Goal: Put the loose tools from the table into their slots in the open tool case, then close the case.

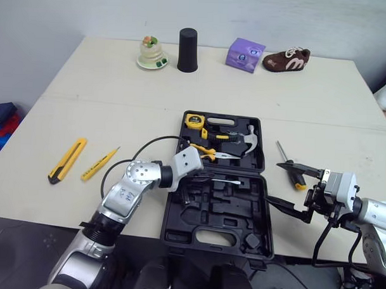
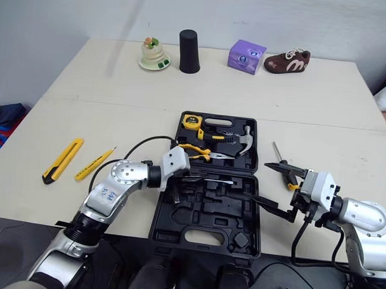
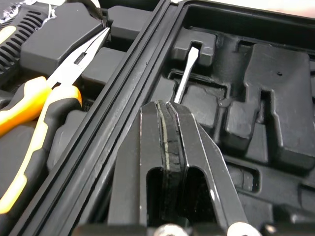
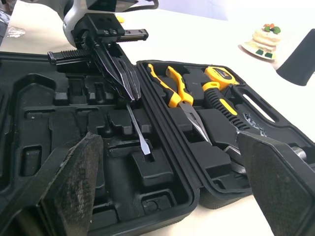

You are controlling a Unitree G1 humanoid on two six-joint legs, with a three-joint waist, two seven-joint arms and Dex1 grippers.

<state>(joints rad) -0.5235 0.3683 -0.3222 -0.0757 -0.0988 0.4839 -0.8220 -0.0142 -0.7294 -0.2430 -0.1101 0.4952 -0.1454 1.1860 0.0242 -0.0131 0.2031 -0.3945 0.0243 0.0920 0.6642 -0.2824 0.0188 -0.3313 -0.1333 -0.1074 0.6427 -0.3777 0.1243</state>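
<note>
The black tool case (image 1: 215,237) lies open at the table's front edge. Its far half holds a tape measure (image 1: 194,120), a hammer (image 1: 241,141) and yellow-handled pliers (image 1: 208,152). My left gripper (image 3: 167,104) hangs over the near half, shut on the metal shaft of a flat screwdriver (image 3: 186,73). The shaft's tip rests in a moulded slot; the handle is hidden. My right gripper (image 1: 273,181) stands open at the case's right edge, empty. A loose yellow-and-black screwdriver (image 1: 297,180) lies on the table behind it. A yellow utility knife and a slim (image 1: 100,163) yellow pen-like tester lie at the left.
Along the far edge stand a small dish with a cake (image 1: 152,52), a black cup (image 1: 188,50), a purple box (image 1: 245,55) and a brown shoe (image 1: 286,60). A black cable (image 1: 142,149) loops from my left arm over the table beside the case.
</note>
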